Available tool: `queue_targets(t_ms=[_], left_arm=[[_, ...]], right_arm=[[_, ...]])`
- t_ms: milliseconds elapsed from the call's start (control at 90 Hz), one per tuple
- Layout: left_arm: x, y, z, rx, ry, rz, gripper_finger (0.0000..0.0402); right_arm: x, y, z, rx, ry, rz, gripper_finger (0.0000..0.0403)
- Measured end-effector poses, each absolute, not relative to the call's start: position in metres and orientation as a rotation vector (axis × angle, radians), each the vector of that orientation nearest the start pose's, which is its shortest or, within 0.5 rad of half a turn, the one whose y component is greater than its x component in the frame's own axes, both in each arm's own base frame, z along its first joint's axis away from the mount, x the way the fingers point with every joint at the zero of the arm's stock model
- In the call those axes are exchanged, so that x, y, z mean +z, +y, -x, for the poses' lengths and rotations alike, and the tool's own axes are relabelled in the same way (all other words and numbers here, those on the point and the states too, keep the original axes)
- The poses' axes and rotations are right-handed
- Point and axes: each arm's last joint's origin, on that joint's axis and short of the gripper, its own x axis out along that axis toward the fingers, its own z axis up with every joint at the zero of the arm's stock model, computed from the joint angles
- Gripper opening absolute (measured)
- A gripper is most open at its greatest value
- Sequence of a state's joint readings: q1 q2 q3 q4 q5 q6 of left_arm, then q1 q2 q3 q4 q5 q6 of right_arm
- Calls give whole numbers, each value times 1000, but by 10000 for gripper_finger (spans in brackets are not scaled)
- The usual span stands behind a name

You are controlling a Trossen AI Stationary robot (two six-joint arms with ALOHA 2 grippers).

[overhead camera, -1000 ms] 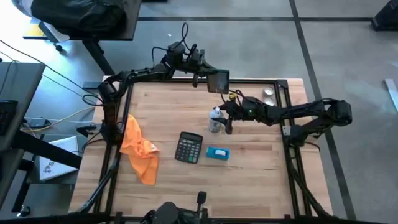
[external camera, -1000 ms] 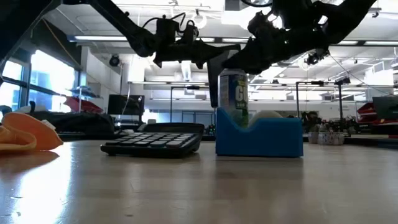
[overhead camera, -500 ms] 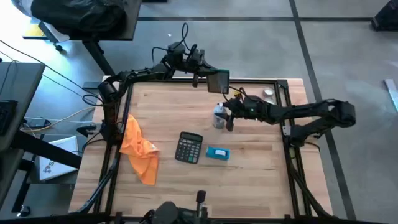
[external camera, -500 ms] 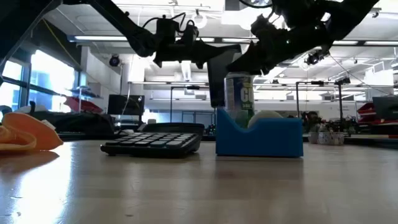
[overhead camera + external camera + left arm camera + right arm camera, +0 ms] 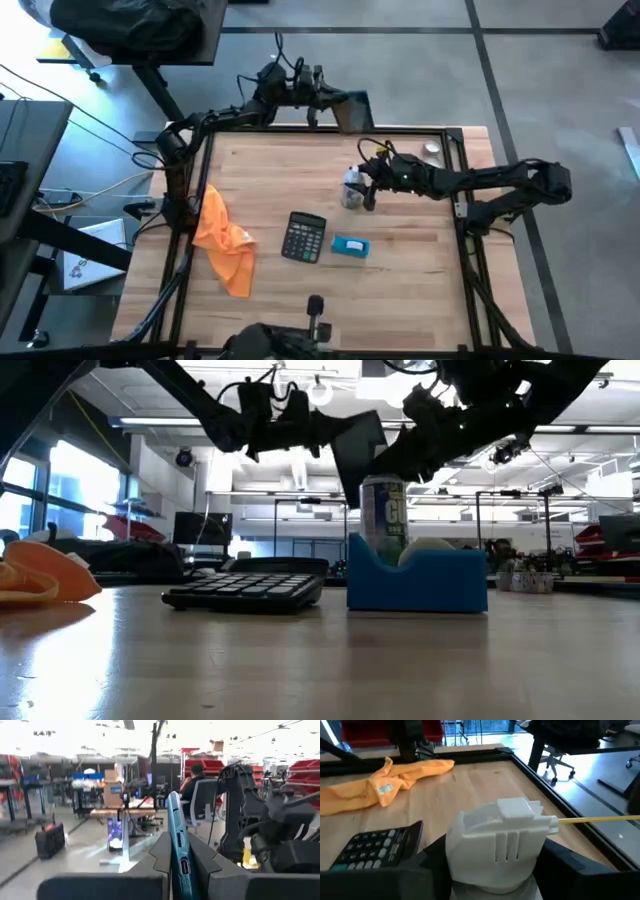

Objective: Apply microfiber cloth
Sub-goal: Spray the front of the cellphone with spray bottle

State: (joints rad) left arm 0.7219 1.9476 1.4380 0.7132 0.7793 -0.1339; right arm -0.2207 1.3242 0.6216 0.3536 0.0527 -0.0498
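Note:
The orange microfiber cloth [image 5: 222, 240] lies crumpled near the table's left edge, also seen in the right wrist view [image 5: 385, 785]; no gripper touches it. My left gripper [image 5: 322, 106] is high over the table's far edge, shut on a teal tablet [image 5: 352, 108]. My right gripper [image 5: 360, 188] is mid-table, shut on a spray bottle [image 5: 383, 510] with a white head [image 5: 500, 840]. A black calculator [image 5: 304, 237] and a blue tape dispenser lie between the bottle and the near edge. My left gripper pinches the tablet's two flat faces between its fingers, at the end with a port [image 5: 183, 868]. The tablet shows edge-on and sticks out beyond the fingertips, lifted clear above the table's far edge. My right gripper clasps the bottle just under its white spray head [image 5: 495, 870], one finger [image 5: 427, 870] on each side. It comes from the table's right, roughly level. The bottle stands upright; the blue tape dispenser hides its base in the low view.
Two small round tins [image 5: 432, 152] sit at the far right corner. A black frame rail [image 5: 400, 128] runs along the table's far edge. Bare wood lies between the cloth and the calculator and along the near edge [image 5: 400, 300].
My left gripper has risen and drawn back past the table's far edge with the tablet, which has tipped to a slant. My right gripper has shifted slightly to the right with the bottle, then held still. The cloth has not moved.

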Motion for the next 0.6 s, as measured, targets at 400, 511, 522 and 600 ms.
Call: queue_targets(t_ms=[400,511,522,600], left_arm=[[296,276,-354,-38,-119,-57,10],[294,276,-354,-35,-104,-59,10],[294,276,-354,-35,-103,-60,10],[292,276,-354,-36,-90,-58,10]], right_arm=[[232,-59,-246,-276,391,-87,242],[247,-58,-243,-277,416,-93,242],[248,-58,-243,-277,416,-94,242],[260,-58,-242,-274,446,-102,243]])
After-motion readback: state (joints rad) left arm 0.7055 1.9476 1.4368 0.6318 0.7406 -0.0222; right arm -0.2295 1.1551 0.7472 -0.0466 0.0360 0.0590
